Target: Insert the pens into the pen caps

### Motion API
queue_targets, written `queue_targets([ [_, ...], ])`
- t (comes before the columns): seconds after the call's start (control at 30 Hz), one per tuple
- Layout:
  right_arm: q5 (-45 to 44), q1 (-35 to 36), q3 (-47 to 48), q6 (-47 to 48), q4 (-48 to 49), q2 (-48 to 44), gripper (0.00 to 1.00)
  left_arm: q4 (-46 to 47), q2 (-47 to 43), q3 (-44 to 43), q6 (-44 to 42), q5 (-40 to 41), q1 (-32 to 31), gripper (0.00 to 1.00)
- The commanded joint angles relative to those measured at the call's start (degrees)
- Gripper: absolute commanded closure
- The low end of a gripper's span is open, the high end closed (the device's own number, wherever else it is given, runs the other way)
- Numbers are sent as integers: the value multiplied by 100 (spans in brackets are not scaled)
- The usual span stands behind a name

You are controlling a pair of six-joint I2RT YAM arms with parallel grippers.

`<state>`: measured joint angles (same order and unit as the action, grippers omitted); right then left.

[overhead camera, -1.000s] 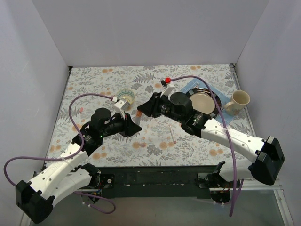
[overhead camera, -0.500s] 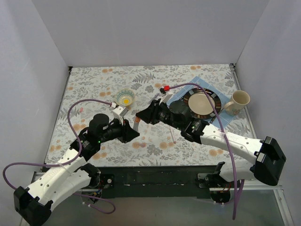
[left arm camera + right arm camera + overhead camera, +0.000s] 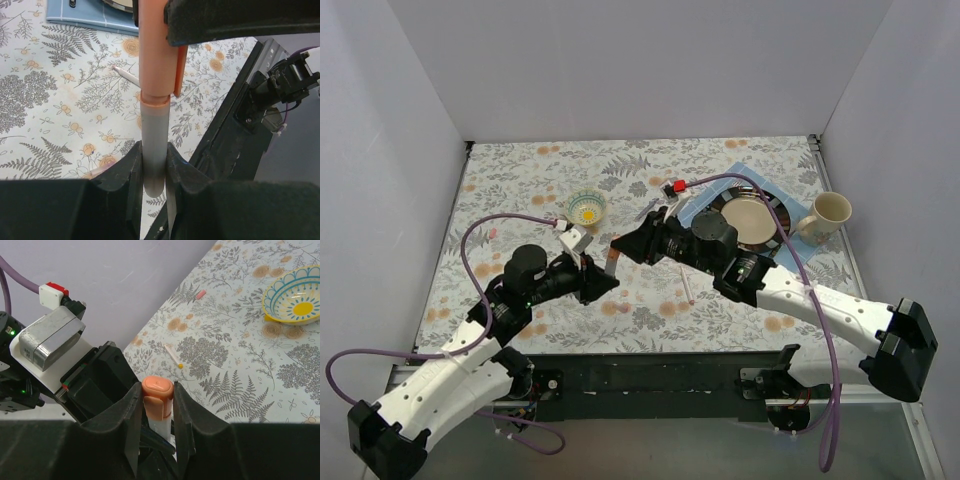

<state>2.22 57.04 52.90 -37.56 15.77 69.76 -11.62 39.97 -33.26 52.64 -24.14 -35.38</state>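
Orange cap (image 3: 156, 50) and grey pen (image 3: 153, 142) sit on one common line, the cap's mouth down over the barrel's top end. Left fingers (image 3: 125, 172) are closed narrow, one each side of the lower barrel, pinching it. Right fingers (image 3: 129, 415) stand a little wider and clamp the cap, whose rounded end shows between them in the right wrist view. From above, the pair hangs clear of the worktop (image 3: 520, 170), between the two arms near its middle, with the long axis running from the left fingers up and away into the right fingers. The coming move turns on this relation: cap directly ahead of the pen along its own axis, no sideways offset visible. An orange collar shows just below the cap's rim where the grey barrel begins; whether the cap is fully home I cannot tell. Judgement: a short straight push of the two arms toward each other along that axis should seat it, and any tilt would likely jam the rim or bend the thin barrel. Both arms are equally at the joint. The surface below is a flat floral cloth. A loose pen (image 3: 688, 286) lies just to the right, a pink cap (image 3: 200, 294) well off to the left, and the bowl (image 3: 586, 207), plate (image 3: 750, 222) and mug (image 3: 828, 215) further back, none in the push line.
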Motion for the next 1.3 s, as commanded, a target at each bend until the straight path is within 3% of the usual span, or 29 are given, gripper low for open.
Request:
queue_targets([
  [0.0,1465,238,185,415,-1338,178,91,1127,37,-444,-289,296,127,100],
  [0.2,1475,238,423,706,-1735,170,85,1127,178,-550,-360,278,127,100],
  [0.3,1282,247,379,636,-1797,65,76,1285,170,-542,-395,287,127,100],
  [0.53,666,238,387,513,-1893,-453,36,1267,-216,-314,-422,-178,136,100],
  [0.6,517,229,370,600,-1841,-620,32,1250,-322,-225,-395,-510,127,100],
  [0.9,683,80,694,1356,-1638,-1306,25,1188,-578,-102,-123,-1812,136,100],
  [1.27,2194,27,1248,1445,-594,-885,24,1320,-587,12,185,-2683,127,100],
])
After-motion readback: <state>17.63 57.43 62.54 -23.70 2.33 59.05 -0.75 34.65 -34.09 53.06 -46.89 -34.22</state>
